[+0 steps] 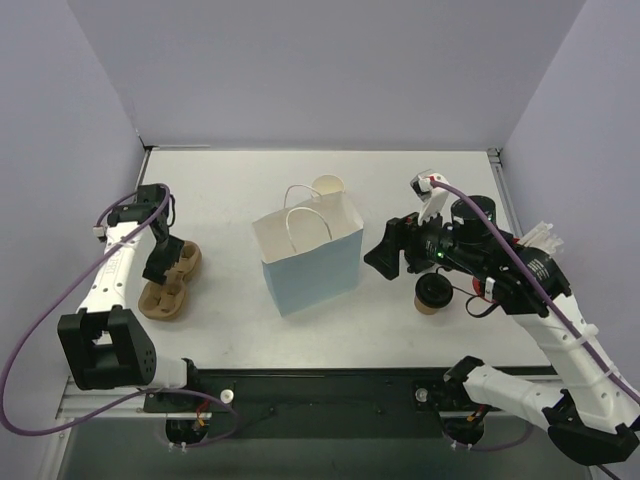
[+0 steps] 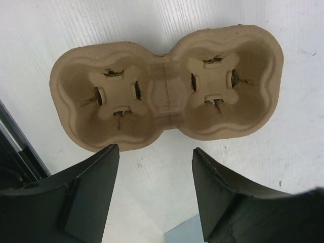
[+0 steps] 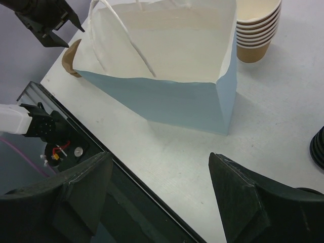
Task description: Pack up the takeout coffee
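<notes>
Takeout coffee [image 1: 434,293] near right gripper [image 1: 380,250], untouched; jaws apart, empty

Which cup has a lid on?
The single tan cup beside the right arm, capped with a black lid. The stacked cups behind the paper bag are open-topped.
</notes>
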